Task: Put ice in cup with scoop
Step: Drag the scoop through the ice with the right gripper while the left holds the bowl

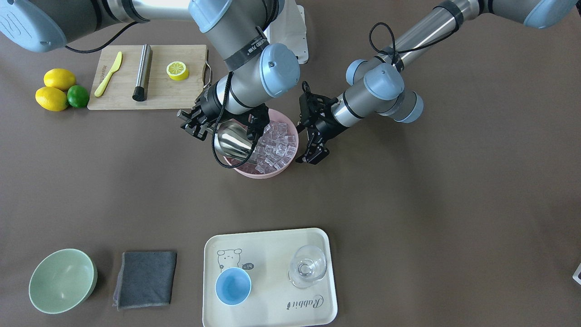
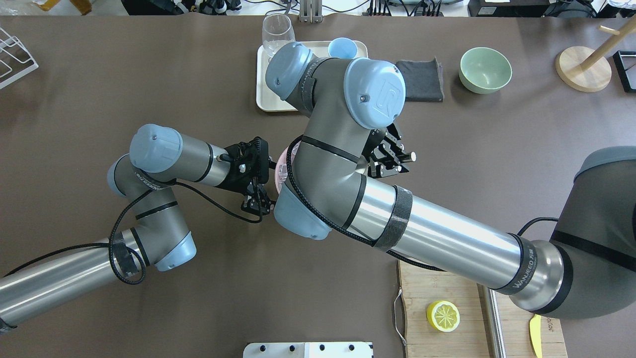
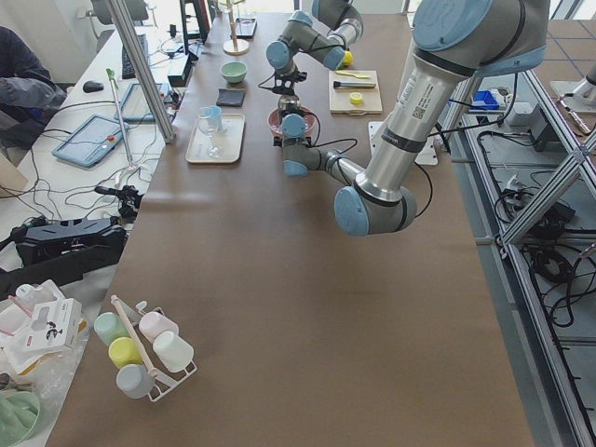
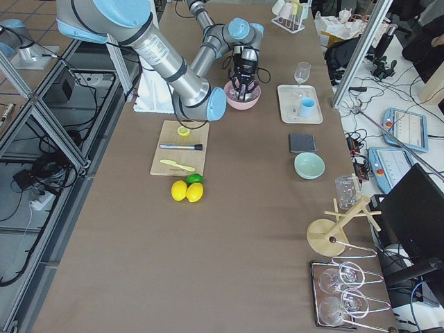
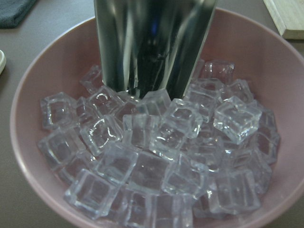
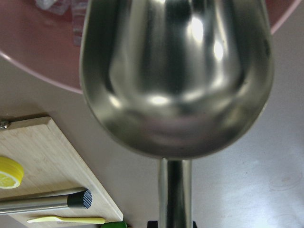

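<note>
1. Overhead, the right arm (image 2: 348, 164) hides nearly all of the pink bowl (image 2: 281, 171) and the cup's (image 2: 343, 46) 6 o'clock part.
2. Both wrist views cut off the scoop (image 6: 175, 76) at 12 o'clock.
3. The ice (image 5: 156, 152) is too small to tell in the side views.

Wide bare surface (image 1: 408, 195) between pink bowl (image 1: 268, 174) and tray (image 1: 272, 245) at the edge opposite the robot.

Little room over the bowl: scoop (image 1: 233, 141) dipping into the ice (image 1: 277, 145) at one side, left hand (image 1: 313, 156) just beside the opposite rim.

On the tray, cup (image 1: 233, 285) and glass (image 1: 307, 266) apart, with a gap between.
</note>
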Motion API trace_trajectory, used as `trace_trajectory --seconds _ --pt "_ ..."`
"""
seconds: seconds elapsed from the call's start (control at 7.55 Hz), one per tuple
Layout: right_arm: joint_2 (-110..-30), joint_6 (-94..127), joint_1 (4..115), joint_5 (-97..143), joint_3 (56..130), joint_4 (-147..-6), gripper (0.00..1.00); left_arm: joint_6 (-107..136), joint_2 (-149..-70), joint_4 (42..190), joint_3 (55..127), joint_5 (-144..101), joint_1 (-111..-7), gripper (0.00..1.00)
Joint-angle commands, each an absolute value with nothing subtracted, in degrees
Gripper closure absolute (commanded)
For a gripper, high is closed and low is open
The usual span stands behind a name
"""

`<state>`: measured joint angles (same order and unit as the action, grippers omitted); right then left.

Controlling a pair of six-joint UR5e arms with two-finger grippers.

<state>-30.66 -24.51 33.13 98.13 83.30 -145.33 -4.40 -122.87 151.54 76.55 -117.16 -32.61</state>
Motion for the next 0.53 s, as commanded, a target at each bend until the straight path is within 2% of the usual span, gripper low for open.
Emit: trace_trajectory --seconds 0.0,0.4 --pt "-32.9 -18.9 32.3 99.0 83.2 -139.6 1.0 -4.5 -122.8 151.5 76.6 -117.1 -32.6 0.02" --pt "-34.0 -14.7 32.2 100.5 83.6 -136.1 1.0 -4.6 -122.7 151.5 76.6 -117.2 -32.5 0.02"
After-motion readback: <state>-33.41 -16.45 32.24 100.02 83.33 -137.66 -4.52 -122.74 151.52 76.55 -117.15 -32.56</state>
